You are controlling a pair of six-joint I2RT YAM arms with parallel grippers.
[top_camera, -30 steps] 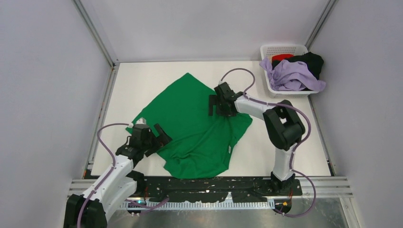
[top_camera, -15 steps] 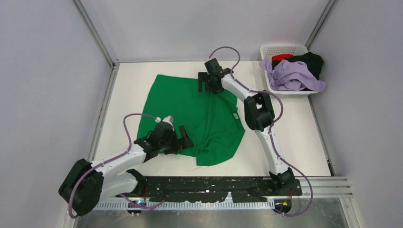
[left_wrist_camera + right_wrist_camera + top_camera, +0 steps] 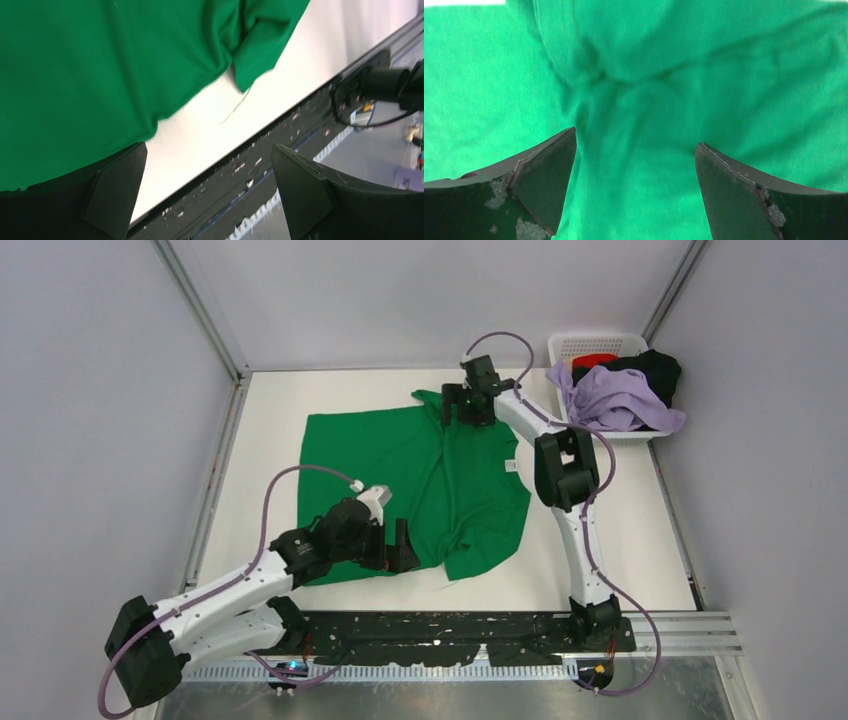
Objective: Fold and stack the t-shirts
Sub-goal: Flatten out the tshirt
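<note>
Left jaws, spread and empty, hover at the near edge of the green t-shirt [image 3: 400, 455]; right jaws, likewise spread, above its bunched far edge. Lying on the table [image 3: 270, 410], it looks light and limp: pinch corners, not the middle.

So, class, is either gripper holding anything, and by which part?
Nothing is held. Both the left gripper and the right gripper are open, at opposite edges of the green shirt.
</note>
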